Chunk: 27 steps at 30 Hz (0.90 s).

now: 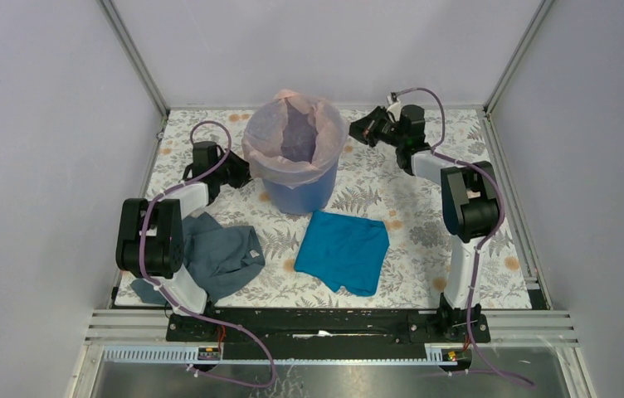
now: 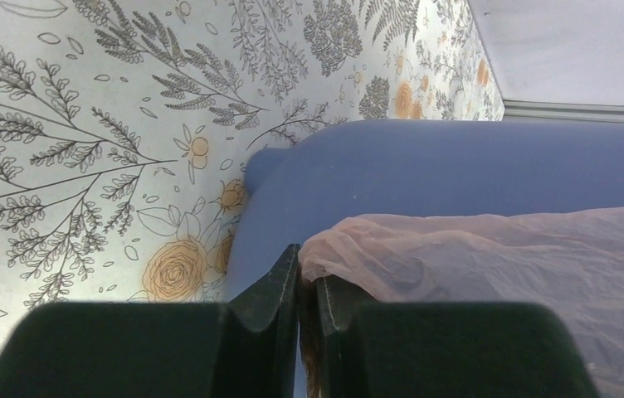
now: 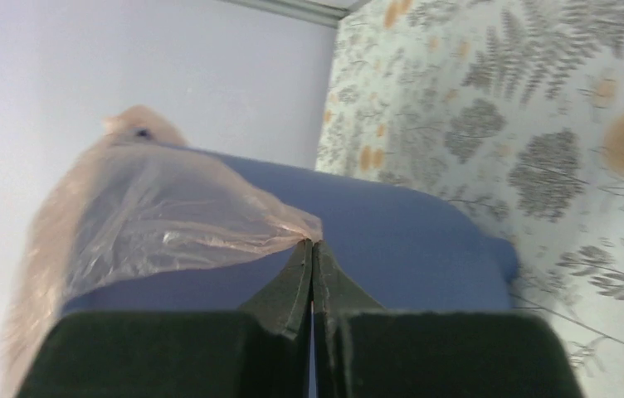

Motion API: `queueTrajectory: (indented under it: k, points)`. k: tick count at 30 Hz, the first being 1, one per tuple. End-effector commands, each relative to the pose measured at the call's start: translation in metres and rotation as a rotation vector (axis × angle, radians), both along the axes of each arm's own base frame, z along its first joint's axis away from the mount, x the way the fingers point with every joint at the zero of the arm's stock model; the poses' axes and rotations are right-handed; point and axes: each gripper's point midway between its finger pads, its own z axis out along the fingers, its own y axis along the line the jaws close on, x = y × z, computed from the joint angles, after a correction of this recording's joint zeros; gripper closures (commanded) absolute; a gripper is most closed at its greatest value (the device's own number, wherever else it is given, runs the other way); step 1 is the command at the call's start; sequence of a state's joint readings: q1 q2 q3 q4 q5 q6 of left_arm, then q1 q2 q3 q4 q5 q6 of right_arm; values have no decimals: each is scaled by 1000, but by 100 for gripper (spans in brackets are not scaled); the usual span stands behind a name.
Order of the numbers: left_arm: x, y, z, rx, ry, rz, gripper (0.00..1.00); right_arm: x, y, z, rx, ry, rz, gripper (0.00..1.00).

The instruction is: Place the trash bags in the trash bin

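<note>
The blue trash bin (image 1: 300, 192) stands upright at the back middle of the table. A thin pink trash bag (image 1: 296, 137) lines it, its edge folded out over the rim. My left gripper (image 1: 242, 172) is at the bin's left side, shut on the bag's edge (image 2: 425, 249) against the blue wall (image 2: 392, 170). My right gripper (image 1: 357, 131) is at the bin's right rim, shut on a corner of the bag (image 3: 176, 220) by the bin wall (image 3: 400, 240). The bag's inside bottom is hidden.
A teal cloth (image 1: 343, 249) lies in front of the bin. A grey cloth (image 1: 217, 253) lies at the front left, partly under the left arm. Enclosure walls and metal rails stand close behind and beside the floral table (image 1: 392, 195).
</note>
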<state>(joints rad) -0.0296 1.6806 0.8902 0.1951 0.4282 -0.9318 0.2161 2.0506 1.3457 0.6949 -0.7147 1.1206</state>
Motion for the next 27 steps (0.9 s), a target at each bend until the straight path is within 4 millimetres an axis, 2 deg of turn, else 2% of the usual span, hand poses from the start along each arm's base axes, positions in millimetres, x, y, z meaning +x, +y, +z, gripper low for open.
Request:
queueTrajectory:
  k: [1, 4, 6, 10, 13, 15, 17, 19, 24, 27]
  points:
    - [17, -3, 58, -2, -134, -19, 86, 10, -4, -65, -89, 92, -58, 100]
    - [22, -2, 54, -7, -122, -3, 86, 5, -7, -92, -124, 130, -71, 100]
    - [22, -5, 39, -23, -91, -12, 86, 1, -7, -92, -120, 130, -66, 100]
    - [12, -2, 2, -23, -12, 11, 88, 1, -5, -60, -114, 67, -59, 100]
    - [4, 2, -12, -2, 13, 32, 88, -2, 2, -34, -126, 9, -41, 100]
    - [0, 7, -19, 27, 35, 49, 88, -3, 3, -31, -146, -2, -41, 100]
    - [-6, 12, -24, 52, 57, 63, 88, -7, 1, -40, -164, 9, -44, 100]
    - [-10, 13, -24, 54, 63, 66, 88, -11, -1, -61, -189, 41, -42, 100]
    - [-7, 11, -1, 53, 28, 48, 87, -26, -12, -115, -281, 119, -58, 100]
    - [-9, 6, 0, 60, 16, 48, 87, -30, -15, -126, -303, 134, -58, 100]
